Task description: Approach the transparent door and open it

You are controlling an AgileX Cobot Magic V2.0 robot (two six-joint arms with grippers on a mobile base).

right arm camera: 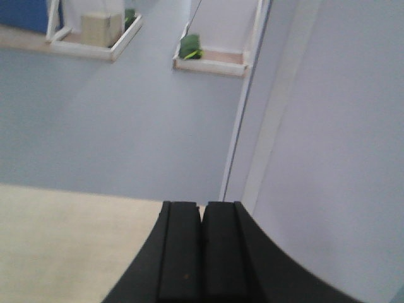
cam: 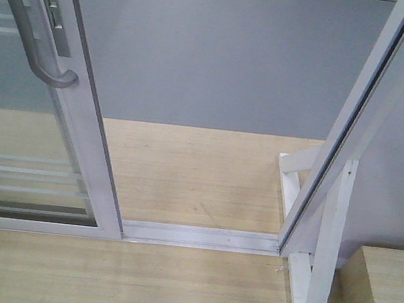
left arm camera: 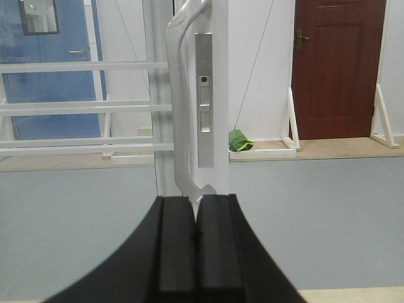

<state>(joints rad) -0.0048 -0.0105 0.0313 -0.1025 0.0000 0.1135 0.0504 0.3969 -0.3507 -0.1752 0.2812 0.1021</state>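
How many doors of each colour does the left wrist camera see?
Blue door: 1
Red-brown door: 1
Transparent door, white frame: 1
Total: 3

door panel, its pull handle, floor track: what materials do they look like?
Transparent door: clear glass, since the floor shows through, in a white frame that looks like painted aluminium, with thin white bars. Pull handle: curved silver-grey, satin sheen, probably metal. Floor track: pale ridged strip, probably aluminium. The wrist views show both grippers shut and empty.
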